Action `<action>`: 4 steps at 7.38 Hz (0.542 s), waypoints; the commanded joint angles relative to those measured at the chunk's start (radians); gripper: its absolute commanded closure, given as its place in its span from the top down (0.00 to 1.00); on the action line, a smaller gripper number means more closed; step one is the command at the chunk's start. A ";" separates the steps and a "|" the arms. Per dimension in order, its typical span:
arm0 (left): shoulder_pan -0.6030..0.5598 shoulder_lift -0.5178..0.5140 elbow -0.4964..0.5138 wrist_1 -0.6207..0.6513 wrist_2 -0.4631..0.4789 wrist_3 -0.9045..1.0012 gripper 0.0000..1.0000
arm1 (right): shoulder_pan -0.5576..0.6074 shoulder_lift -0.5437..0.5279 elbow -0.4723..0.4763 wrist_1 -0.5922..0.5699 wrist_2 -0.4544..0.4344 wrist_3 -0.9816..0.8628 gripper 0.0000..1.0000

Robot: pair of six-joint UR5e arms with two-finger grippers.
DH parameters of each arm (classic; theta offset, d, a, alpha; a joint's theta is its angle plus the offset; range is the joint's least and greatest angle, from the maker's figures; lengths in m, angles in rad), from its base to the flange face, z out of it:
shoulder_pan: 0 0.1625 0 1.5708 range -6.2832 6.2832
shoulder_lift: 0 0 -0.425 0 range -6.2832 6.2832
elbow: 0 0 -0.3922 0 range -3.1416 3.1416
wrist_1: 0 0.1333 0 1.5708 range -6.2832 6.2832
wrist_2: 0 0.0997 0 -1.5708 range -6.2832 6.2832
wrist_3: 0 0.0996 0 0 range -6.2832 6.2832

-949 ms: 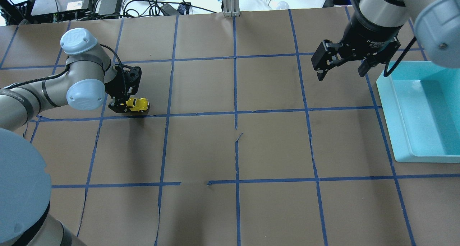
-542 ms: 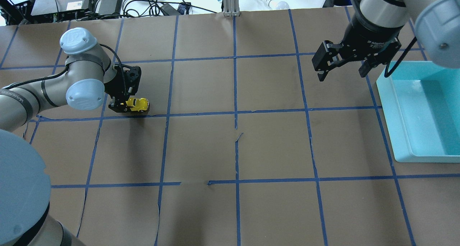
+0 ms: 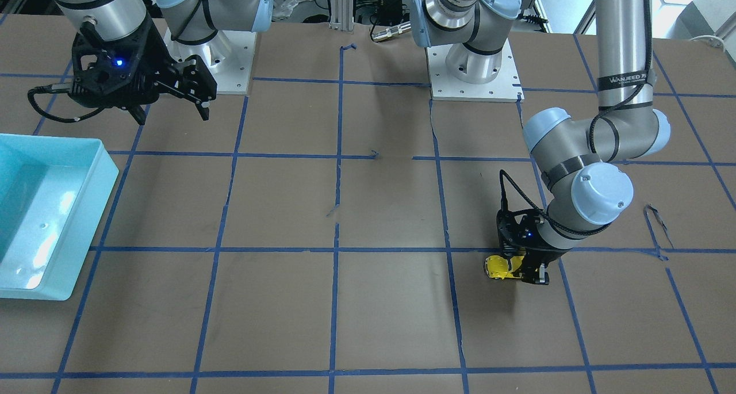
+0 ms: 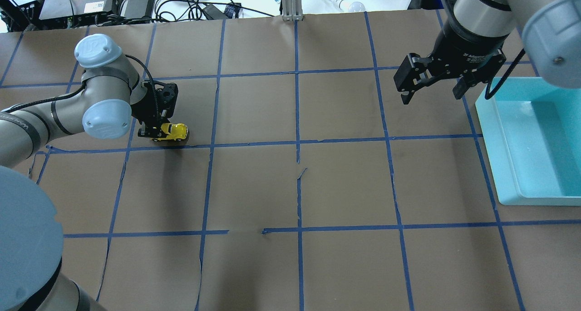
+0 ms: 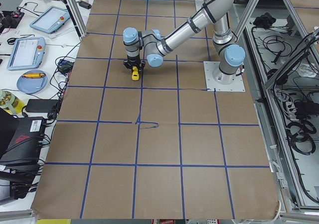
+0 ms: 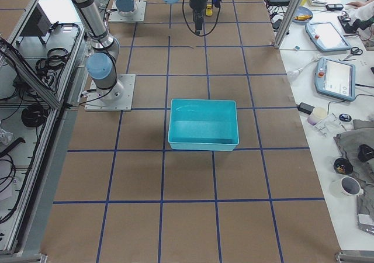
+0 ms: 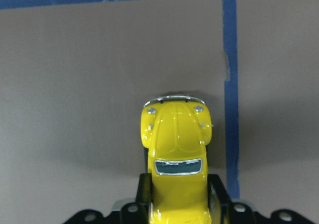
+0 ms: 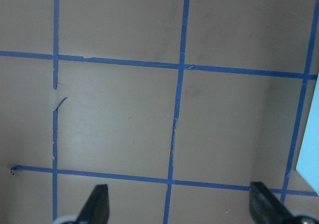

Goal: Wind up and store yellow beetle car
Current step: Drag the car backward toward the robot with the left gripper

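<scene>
The yellow beetle car (image 4: 175, 131) is a tiny glossy toy with dark windows, on the left side of the brown paper. My left gripper (image 4: 156, 133) is shut on the car's rear half and holds it low at the table surface. In the left wrist view the car (image 7: 177, 144) points away from the camera, its hood and bumper sticking out beyond the fingers (image 7: 144, 191). It also shows in the front-facing view (image 3: 499, 267). My right gripper (image 4: 431, 96) is open and empty, hanging above the table at the far right, next to the bin.
A light blue bin (image 4: 488, 120) stands at the right edge of the table, also seen in the front-facing view (image 3: 106, 175), with nothing in it. The brown paper is marked with a blue tape grid (image 4: 297, 143). Cables and devices lie beyond the far edge.
My left gripper has stayed in place and closed on the car. The right gripper has barely moved and stays open.
</scene>
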 commanded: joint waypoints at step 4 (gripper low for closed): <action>0.006 -0.003 0.000 0.001 0.003 0.005 0.00 | 0.002 0.001 0.000 -0.003 0.001 0.001 1.00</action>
